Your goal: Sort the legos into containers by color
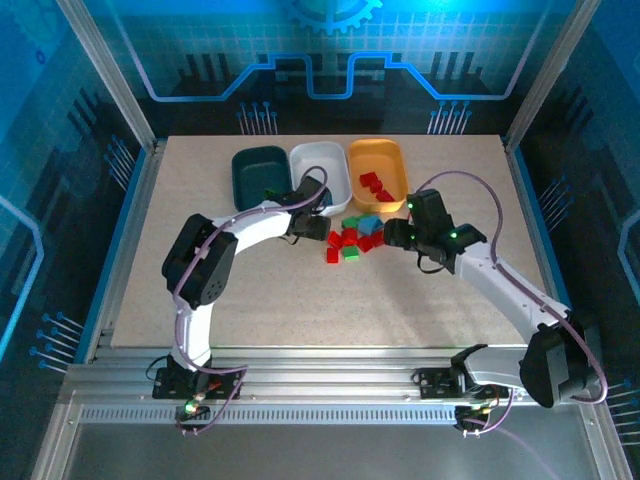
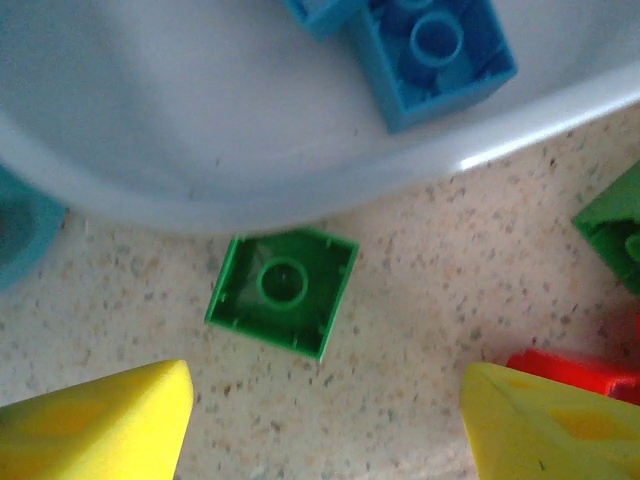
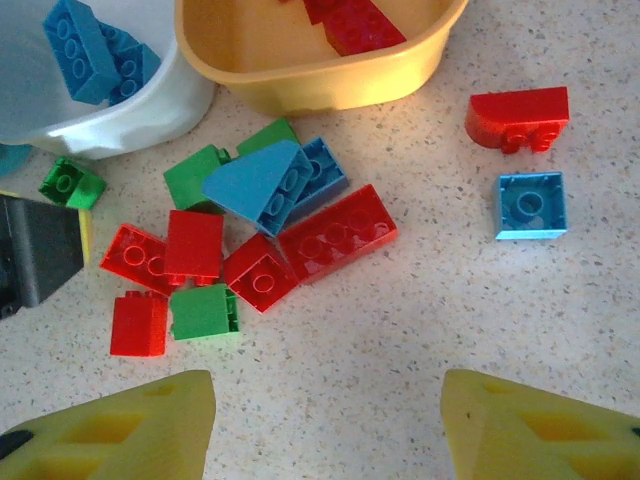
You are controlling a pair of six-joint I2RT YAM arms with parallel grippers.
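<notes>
Loose legos in red, green and blue lie in a pile (image 1: 350,238) in front of three containers: a dark teal tray (image 1: 255,170), a white tray (image 1: 310,160) and an orange-yellow tray (image 1: 385,155). My left gripper (image 2: 330,420) is open just above the table. An upside-down green brick (image 2: 283,290) lies ahead of its fingertips, beside the white tray's wall (image 2: 250,190), which holds blue bricks (image 2: 430,55). My right gripper (image 3: 328,420) is open over bare table, near the pile (image 3: 260,240). Red bricks (image 3: 350,20) lie in the orange-yellow tray (image 3: 330,85).
A lone red brick (image 3: 518,118) and an upside-down blue brick (image 3: 531,205) lie to the right of the pile. The left gripper's dark finger (image 3: 40,250) reaches in at the pile's left side. The teal tray's corner (image 2: 20,235) is at the left.
</notes>
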